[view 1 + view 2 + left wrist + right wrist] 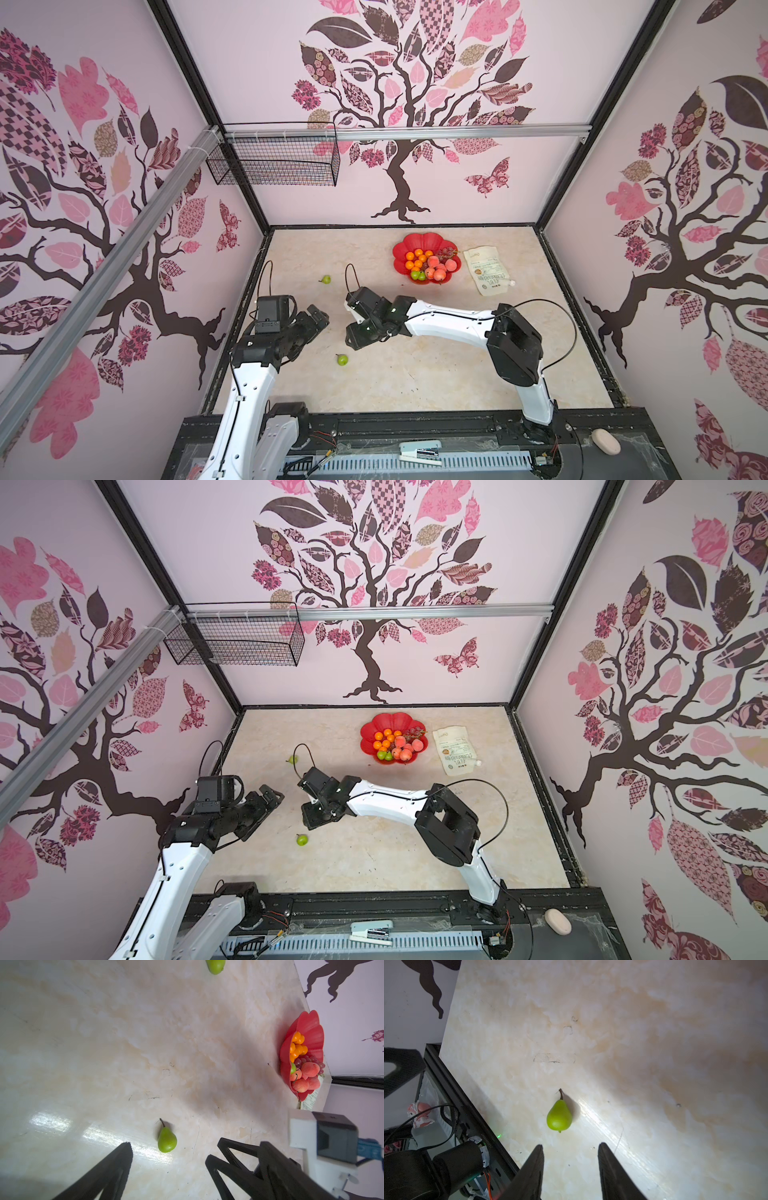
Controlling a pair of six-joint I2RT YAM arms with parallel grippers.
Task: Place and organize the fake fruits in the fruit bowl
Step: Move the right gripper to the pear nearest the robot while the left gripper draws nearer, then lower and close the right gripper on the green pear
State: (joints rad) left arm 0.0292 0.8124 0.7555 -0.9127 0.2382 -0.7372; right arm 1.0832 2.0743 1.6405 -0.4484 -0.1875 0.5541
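The bowl (424,240) sits right of centre at the far side of the table (415,374), close to the back wall, and holds most of the fruit: oranges (417,259) on its left, peaches (440,268) at the right and front, grapes (446,251) at the back right, and green fruits (417,275) against the front rim. Two pears lie outside it on the bare table. The far pear (326,279) lies near the left edge, well apart from the bowl. The near pear (342,360) lies on its side toward the front, between the two arms, its stem showing clearly in both wrist views. The left gripper (319,328) hangs over the left of the table with its jaws spread wide and nothing in them. The right gripper (571,1146) reaches across the middle and stands near the left one; its fingers are parted partway, empty, and aimed at the near pear, which lies ahead of them, untouched. A packet (488,266) lies flat just right of the bowl, apart from it, and a wire basket (278,162) hangs from the rail at the back left
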